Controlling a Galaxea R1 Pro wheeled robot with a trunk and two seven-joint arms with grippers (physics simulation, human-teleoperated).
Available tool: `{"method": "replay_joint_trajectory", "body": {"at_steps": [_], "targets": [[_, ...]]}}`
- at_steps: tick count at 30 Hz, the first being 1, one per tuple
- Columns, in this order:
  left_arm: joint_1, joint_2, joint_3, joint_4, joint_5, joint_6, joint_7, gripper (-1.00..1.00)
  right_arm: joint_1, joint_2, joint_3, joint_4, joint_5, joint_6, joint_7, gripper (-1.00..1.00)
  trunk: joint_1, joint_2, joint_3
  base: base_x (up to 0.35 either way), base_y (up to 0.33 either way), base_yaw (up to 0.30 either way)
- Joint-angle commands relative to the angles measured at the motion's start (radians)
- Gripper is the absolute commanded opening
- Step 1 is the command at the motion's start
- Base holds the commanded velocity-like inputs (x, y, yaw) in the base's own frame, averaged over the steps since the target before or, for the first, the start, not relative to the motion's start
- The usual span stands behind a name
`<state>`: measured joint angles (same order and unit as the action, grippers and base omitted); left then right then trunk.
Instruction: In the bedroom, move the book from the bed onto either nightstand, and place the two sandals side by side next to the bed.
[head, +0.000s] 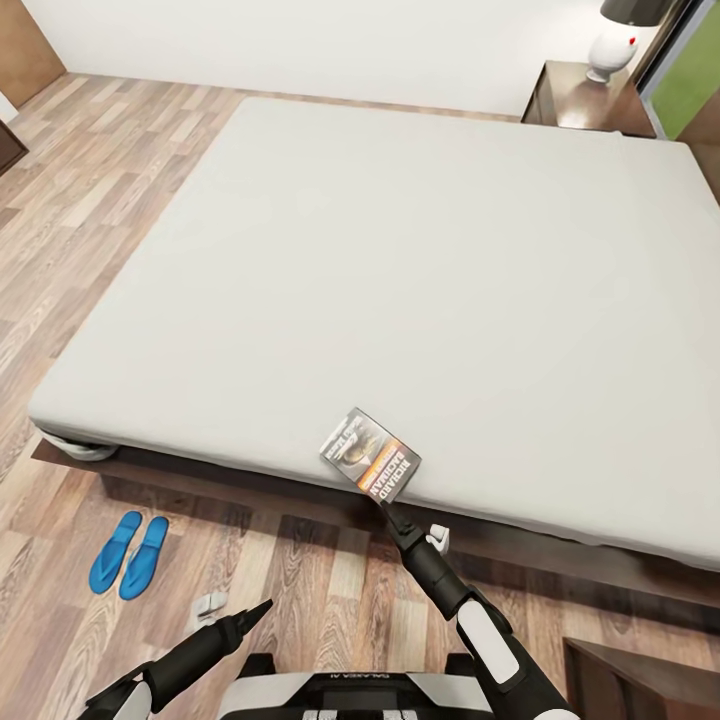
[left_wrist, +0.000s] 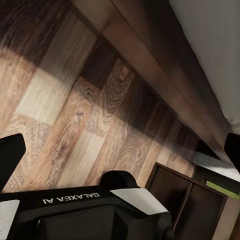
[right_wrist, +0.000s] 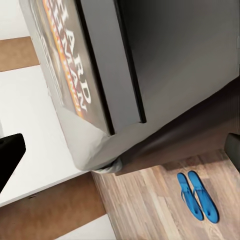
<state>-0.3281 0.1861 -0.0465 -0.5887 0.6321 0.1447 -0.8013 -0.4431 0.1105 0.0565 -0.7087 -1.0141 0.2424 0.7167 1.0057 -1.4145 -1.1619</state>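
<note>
The right gripper (head: 385, 505) is open by the book (head: 371, 453) at the bed's (head: 400, 250) near edge; the left gripper is open too.

Your right arm runs from the lower right of the head view up toward the centre, forearm stretched out straight, its claw (head: 385, 507) at the tip just below mid-frame; it is parted. Your left arm lies low at the lower left, angled up and right, its claw (head: 262, 607) wide open.
</note>
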Motion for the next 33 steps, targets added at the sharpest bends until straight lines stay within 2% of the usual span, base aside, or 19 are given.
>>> {"method": "replay_joint_trajectory", "body": {"at_steps": [1, 4, 33], "targets": [[0.000, 0.001, -0.004, 0.000, 0.011, 0.009, -0.001, 1.00, 0.000, 0.000, 0.000, 0.000, -0.011, 0.009, 0.001, 1.00, 0.004, -0.008, -0.004, 0.000, 0.000, 0.000], [0.000, 0.001, -0.004, 0.000, 0.011, 0.009, -0.001, 1.00, -0.001, 0.000, 0.000, 0.000, -0.011, 0.009, 0.001, 1.00, 0.015, -0.029, -0.013, 0.000, 0.000, 0.000], [0.000, 0.001, -0.004, 0.000, 0.011, 0.009, 0.000, 1.00, 0.000, 0.000, 0.000, 0.000, -0.011, 0.009, 0.001, 1.00, 0.015, -0.029, -0.013, 0.030, 0.021, 0.000]]}}
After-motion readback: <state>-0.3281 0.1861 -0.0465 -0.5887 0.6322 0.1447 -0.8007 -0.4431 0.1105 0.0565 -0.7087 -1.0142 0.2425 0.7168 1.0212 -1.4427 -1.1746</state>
